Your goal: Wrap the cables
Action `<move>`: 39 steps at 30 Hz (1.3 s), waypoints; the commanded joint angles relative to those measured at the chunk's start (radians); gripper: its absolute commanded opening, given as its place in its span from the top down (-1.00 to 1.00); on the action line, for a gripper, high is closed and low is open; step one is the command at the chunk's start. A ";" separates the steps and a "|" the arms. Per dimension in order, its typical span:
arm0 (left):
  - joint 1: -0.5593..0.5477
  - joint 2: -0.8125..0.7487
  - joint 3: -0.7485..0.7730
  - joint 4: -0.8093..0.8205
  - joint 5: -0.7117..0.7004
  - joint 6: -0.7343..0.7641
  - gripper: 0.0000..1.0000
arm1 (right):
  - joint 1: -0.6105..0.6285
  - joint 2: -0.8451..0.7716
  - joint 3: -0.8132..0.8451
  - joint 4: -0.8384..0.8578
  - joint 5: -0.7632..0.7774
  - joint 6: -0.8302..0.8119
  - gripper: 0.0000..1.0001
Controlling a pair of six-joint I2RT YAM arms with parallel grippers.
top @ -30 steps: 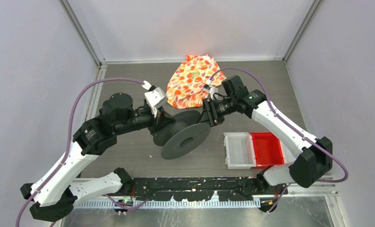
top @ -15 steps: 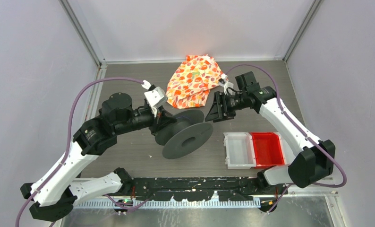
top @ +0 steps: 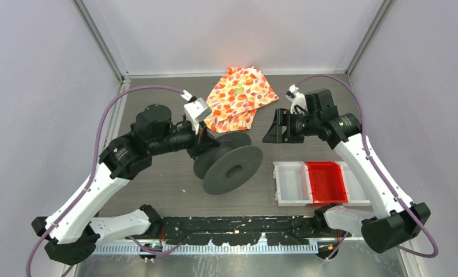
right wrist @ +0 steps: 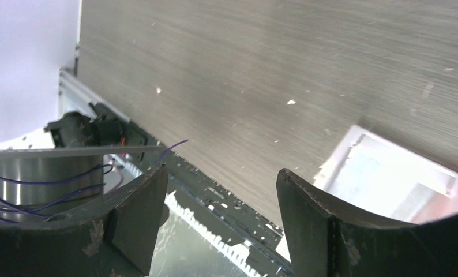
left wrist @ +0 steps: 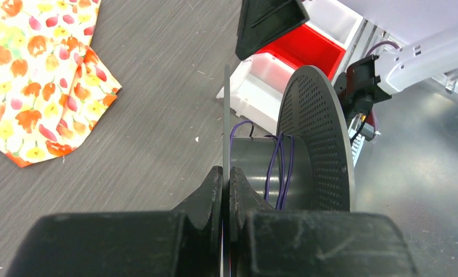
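A dark grey spool (top: 232,165) is held tilted above the table at the centre. The cable (left wrist: 281,167), a very thin dark purple wire, lies in a few loose turns round the spool's hub. My left gripper (left wrist: 226,173) is shut on the spool's thin near flange (left wrist: 226,115); it also shows in the top view (top: 206,142). My right gripper (top: 273,128) is open and empty, apart from the spool to its left. In the right wrist view the gripper (right wrist: 221,184) looks past the spool (right wrist: 42,167), where the cable (right wrist: 48,187) ends in a free tip (right wrist: 177,143).
A flowered orange cloth (top: 238,98) lies at the back centre. A white bin (top: 291,183) and a red bin (top: 326,182) sit side by side right of the spool, with another clear bin beyond. A black rail runs along the near edge.
My right gripper has drawn back to the right, away from the spool, and stands open. My left arm has shifted the spool slightly to the right, still gripping the flange.
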State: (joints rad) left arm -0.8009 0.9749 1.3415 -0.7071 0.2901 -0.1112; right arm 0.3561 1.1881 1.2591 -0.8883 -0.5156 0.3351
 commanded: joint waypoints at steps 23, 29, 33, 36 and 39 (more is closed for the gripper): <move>0.521 0.288 -0.170 0.738 0.741 -0.936 0.99 | -0.071 -0.362 -0.200 0.169 0.467 0.178 -0.82; 0.536 0.292 -0.192 0.837 0.746 -1.038 0.99 | -0.078 -0.368 -0.316 0.417 0.190 0.201 -0.52; 0.541 0.294 -0.184 0.831 0.729 -1.067 0.99 | -0.078 -0.427 -0.390 0.550 0.150 0.130 -0.45; 0.546 0.291 -0.182 0.823 0.722 -1.067 1.00 | -0.079 -0.494 -0.448 0.641 0.179 0.074 -0.30; 0.552 0.291 -0.184 0.827 0.722 -1.067 1.00 | -0.078 -0.519 -0.438 0.620 0.195 0.011 -0.28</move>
State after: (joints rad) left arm -0.2615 1.2881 1.1412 0.0380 0.9848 -1.1236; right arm 0.2810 0.7139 0.8032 -0.3943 -0.3096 0.4477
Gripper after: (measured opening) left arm 0.032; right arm 0.638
